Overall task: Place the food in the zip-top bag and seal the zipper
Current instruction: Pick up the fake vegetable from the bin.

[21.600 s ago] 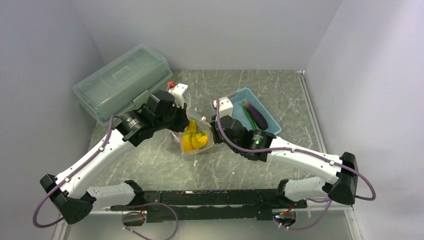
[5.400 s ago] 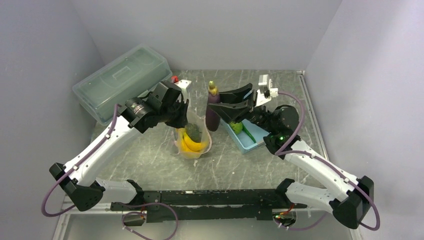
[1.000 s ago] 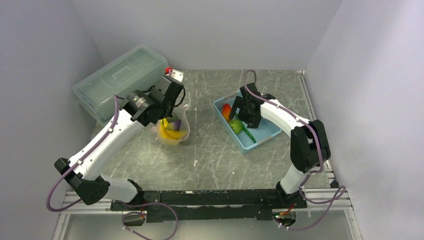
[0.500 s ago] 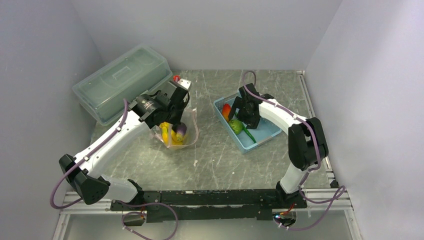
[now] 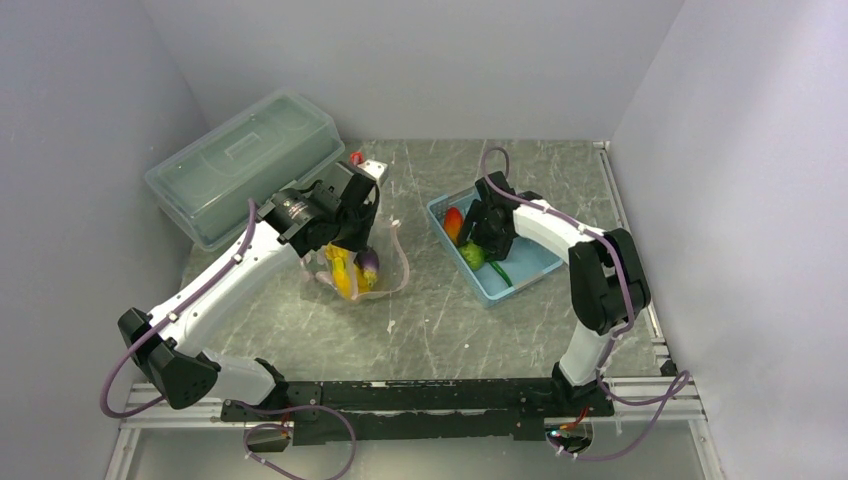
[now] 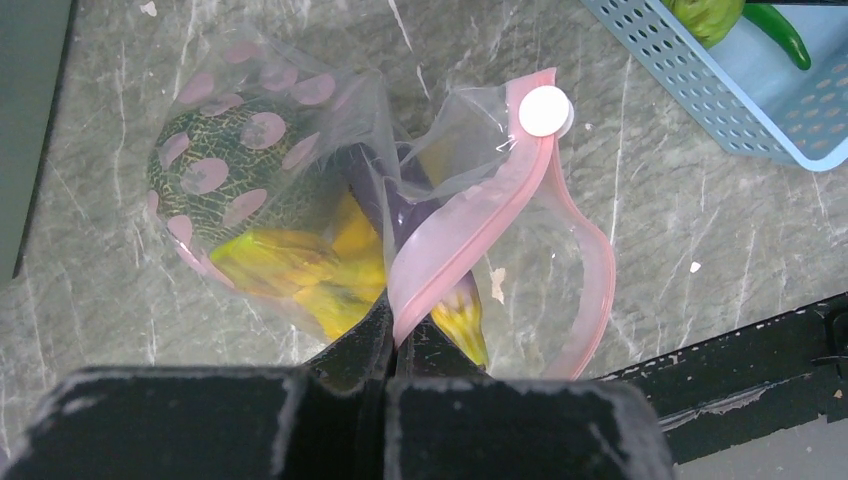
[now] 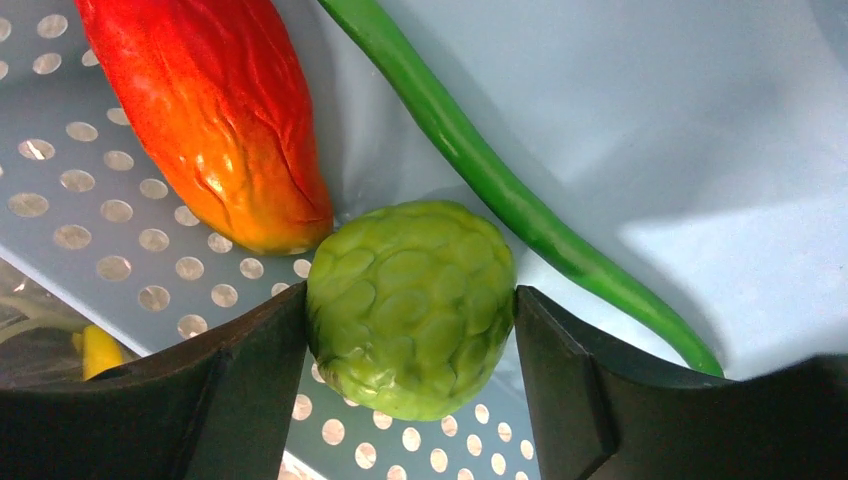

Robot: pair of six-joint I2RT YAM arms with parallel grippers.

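Observation:
The zip-top bag [image 5: 352, 272] slumps on the table with yellow bananas [image 6: 290, 265], a dull-green lump [image 6: 225, 175] and a purple piece [image 5: 368, 262] inside. Its mouth gapes. My left gripper [image 6: 395, 325] is shut on the pink zipper [image 6: 470, 220], below the white slider [image 6: 545, 110]. My right gripper [image 7: 410, 300] is down in the light-blue basket [image 5: 535, 265]. Both its fingers press the sides of the small bright-green ball [image 7: 410, 340], also visible in the top view [image 5: 472, 254]. A red-orange piece [image 7: 205, 120] and a long green pepper [image 7: 500, 190] lie beside the ball.
A large translucent lidded box [image 5: 245, 165] stands at the back left, close behind my left arm. The basket's perforated wall [image 7: 90, 210] is just left of my right fingers. Grey walls close in the left, back and right sides.
My right jaws have narrowed onto the green ball. My left gripper has carried the bag a little to the right and nearer, and the bag has tipped over more.

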